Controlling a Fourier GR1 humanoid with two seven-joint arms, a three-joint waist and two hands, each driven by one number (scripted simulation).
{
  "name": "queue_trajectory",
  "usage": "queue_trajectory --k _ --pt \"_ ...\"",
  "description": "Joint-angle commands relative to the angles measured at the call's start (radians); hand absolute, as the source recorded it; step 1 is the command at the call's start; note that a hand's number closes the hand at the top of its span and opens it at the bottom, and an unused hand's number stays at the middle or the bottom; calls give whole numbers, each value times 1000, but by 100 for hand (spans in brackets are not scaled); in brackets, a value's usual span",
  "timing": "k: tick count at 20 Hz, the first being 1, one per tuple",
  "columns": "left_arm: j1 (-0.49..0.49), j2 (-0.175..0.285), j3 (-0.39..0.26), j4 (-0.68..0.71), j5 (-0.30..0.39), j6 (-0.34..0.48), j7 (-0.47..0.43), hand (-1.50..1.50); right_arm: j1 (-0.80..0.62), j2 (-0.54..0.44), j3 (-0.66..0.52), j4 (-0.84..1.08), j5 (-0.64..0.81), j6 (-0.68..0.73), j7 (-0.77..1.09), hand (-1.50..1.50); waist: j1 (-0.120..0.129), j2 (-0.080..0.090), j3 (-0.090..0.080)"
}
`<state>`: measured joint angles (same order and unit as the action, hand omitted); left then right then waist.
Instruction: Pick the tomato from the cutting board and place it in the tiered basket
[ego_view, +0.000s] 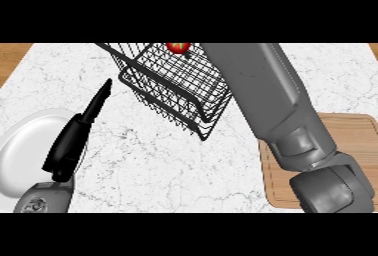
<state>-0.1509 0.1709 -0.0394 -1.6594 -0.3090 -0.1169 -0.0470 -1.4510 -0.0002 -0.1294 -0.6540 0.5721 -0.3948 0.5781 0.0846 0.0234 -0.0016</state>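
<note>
The red tomato (177, 47) shows at the picture's top edge, in front of the wires of the black tiered basket (177, 87), which stands at the counter's back middle. My right forearm (269, 95) reaches from the lower right up past the basket's right side and ends at the top edge next to the tomato; its hand is out of view. The wooden cutting board (358, 145) lies at the right with nothing showing on it, partly hidden by that arm. My left hand (70, 142) rests at the left, fingers straight and pointing up, holding nothing.
A white plate (26, 150) sits at the left edge, partly under my left hand. The white marble counter (170, 165) spreads between plate and board. Strips of wooden surface show at the far top corners.
</note>
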Motion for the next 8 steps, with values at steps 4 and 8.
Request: queue_trajectory --k 4,8 --pt "14 -20 -4 1 -32 39 7 0 -23 -24 -37 41 53 -334 -49 -150 -43 -11 0" --pt "69 25 54 -8 6 14 -12 0 38 -136 -61 9 75 -352 19 -150 -82 -28 1"
